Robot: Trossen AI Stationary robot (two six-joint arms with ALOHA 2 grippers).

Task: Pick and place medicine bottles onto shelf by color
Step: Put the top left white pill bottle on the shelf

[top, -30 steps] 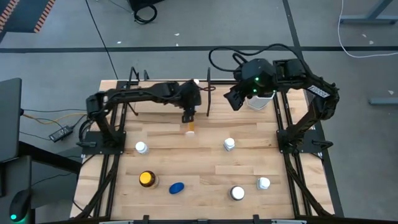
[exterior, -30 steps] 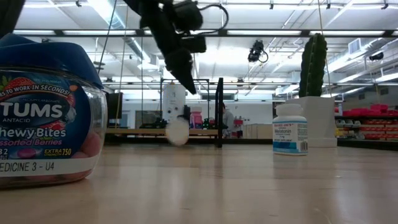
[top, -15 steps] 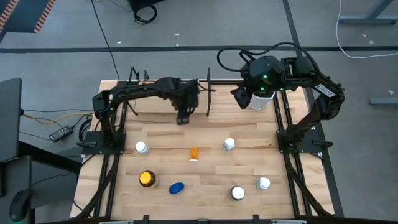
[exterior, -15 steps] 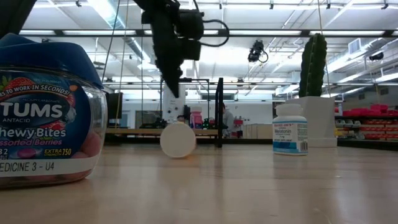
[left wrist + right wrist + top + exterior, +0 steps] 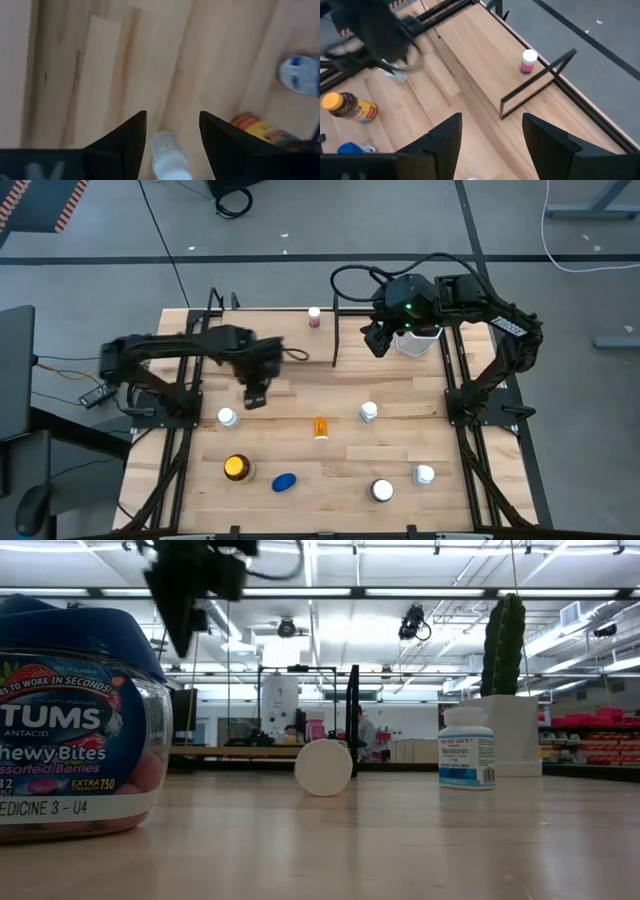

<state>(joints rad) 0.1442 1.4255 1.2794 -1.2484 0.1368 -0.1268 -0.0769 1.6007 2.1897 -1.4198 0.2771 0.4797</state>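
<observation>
My left gripper [image 5: 255,395] hangs open over the table's left half, pointing down. A white-capped medicine bottle [image 5: 167,160] shows below the gap between its fingers, standing on the table [image 5: 228,417]. A small orange bottle [image 5: 320,427] lies on its side mid-table, its white cap [image 5: 323,767] facing the near edge. A pink bottle [image 5: 314,317] stands on the shelf [image 5: 285,322] at the far edge. My right gripper [image 5: 378,340] waits open, high up at the far right beside the cactus pot [image 5: 415,342].
Also on the table: an amber yellow-lidded bottle [image 5: 237,468], a blue one [image 5: 285,481], and white-capped bottles [image 5: 369,412], [image 5: 382,490], [image 5: 424,474]. A black upright rod frame [image 5: 535,82] borders the shelf's right end.
My left gripper has swung from the shelf's right end toward the table's left and near edges, and now hangs by the white-capped bottle. The small orange bottle, first just below the gripper, has come down and rolled toward the near edge and a little right. It now lies on its side.
</observation>
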